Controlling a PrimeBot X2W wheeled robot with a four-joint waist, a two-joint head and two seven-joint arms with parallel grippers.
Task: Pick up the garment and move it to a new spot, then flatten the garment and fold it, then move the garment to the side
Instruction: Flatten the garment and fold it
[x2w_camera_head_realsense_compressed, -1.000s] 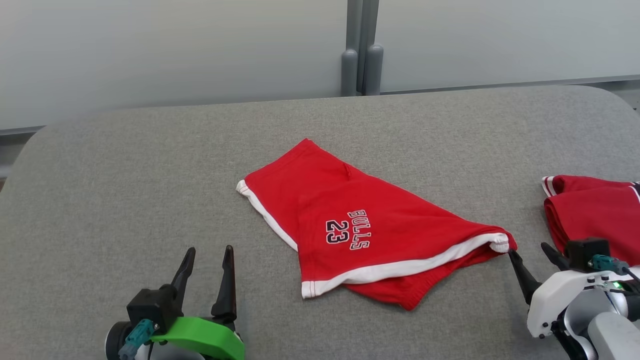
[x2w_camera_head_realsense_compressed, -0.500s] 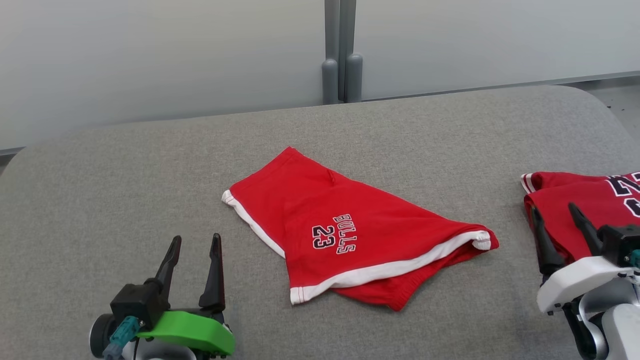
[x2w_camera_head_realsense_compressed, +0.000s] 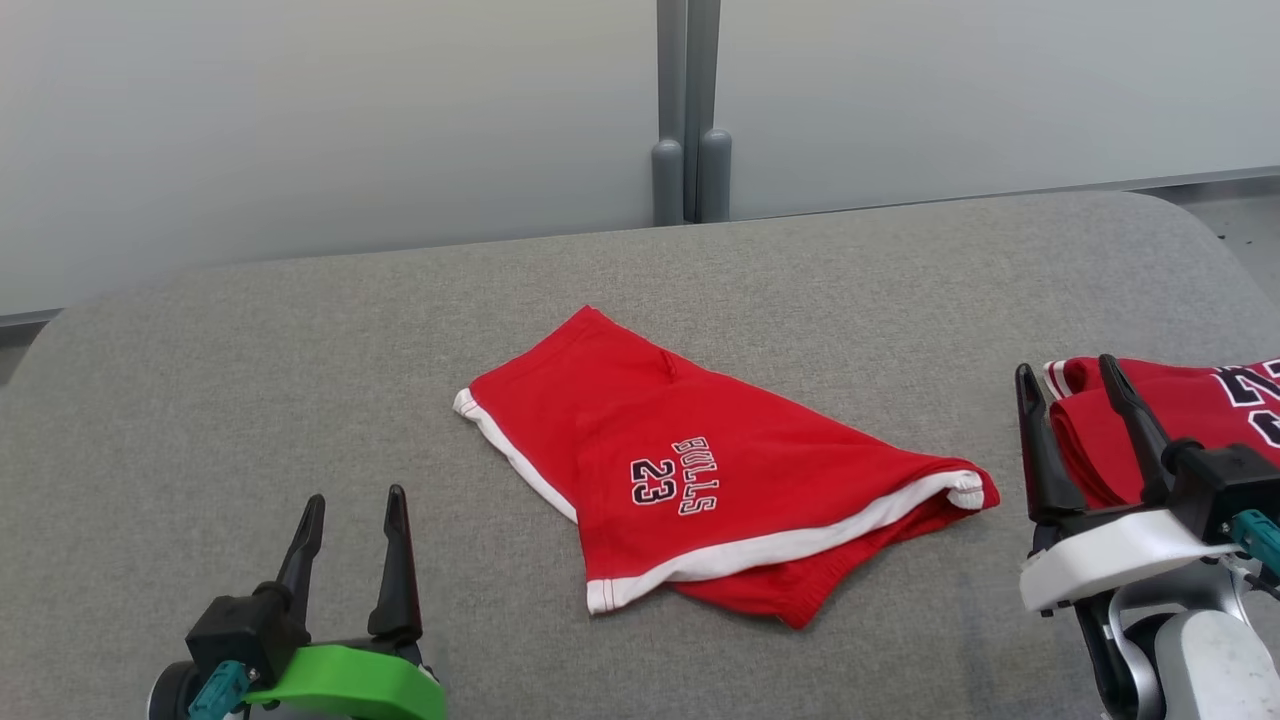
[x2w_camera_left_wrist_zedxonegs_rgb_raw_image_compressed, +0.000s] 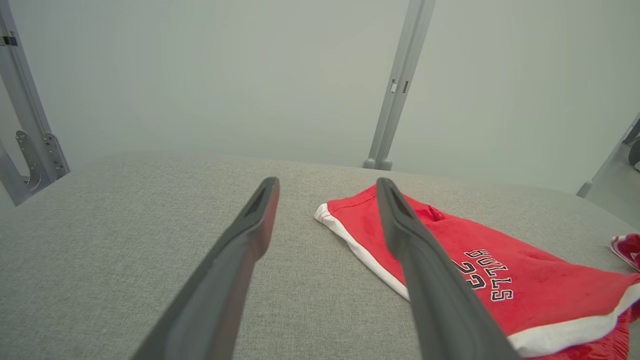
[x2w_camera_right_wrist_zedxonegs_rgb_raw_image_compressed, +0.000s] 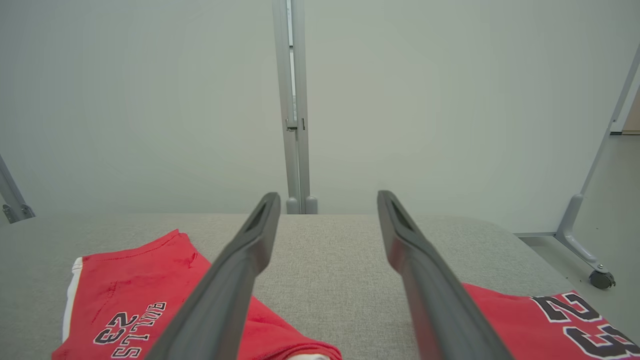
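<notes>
I'm looking down on the grey cloth-covered bench (x2w_camera_head_realsense_compressed: 250, 350), which runs from the near edge to a pale panelled wall behind its far edge, where a grey post (x2w_camera_head_realsense_compressed: 690, 110) stands. The garment (x2w_camera_head_realsense_compressed: 700, 470), a pair of red shorts with white trim, lies about mid-bench, folded over on itself. One white-hemmed leg points to the left edge and the other to the right, with a red layer showing beneath on the near side. Its "BULLS 23" lettering (x2w_camera_head_realsense_compressed: 675, 473) faces up. A second red garment (x2w_camera_head_realsense_compressed: 1180, 420), with white stripes and part of a large dark number, lies at the right edge, apart from the shorts.

My right hand (x2w_camera_head_realsense_compressed: 1066, 366) sits near the right edge between the two garments. Its two dark fingers are spread wide and nothing is between them; in the wrist view I see bare bench in the gap. My left hand (x2w_camera_head_realsense_compressed: 356, 496) is by the near-left corner, its fingers likewise spread and holding nothing, well apart from the shorts.
</notes>
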